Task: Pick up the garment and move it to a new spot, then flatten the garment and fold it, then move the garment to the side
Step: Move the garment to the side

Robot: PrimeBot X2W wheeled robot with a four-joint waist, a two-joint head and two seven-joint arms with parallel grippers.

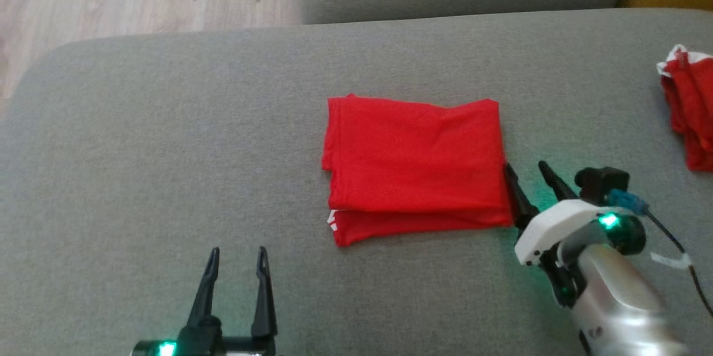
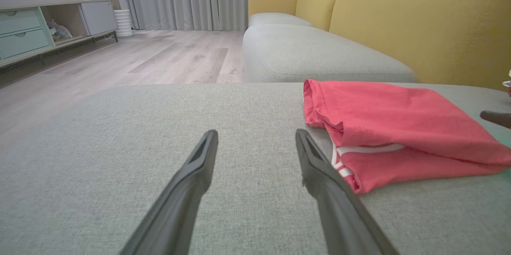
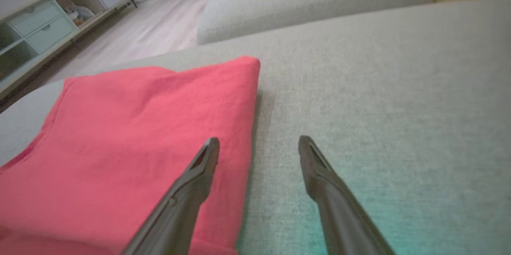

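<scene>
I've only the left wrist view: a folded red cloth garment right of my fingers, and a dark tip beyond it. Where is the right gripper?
Observer: The right gripper stands open at the folded red cloth garment's right edge, one finger at the cloth, the other over the grey fabric cushion.
Operator: Anything farther right?
Observer: A crumpled red and white cloth lies at the cushion's far right edge.
</scene>
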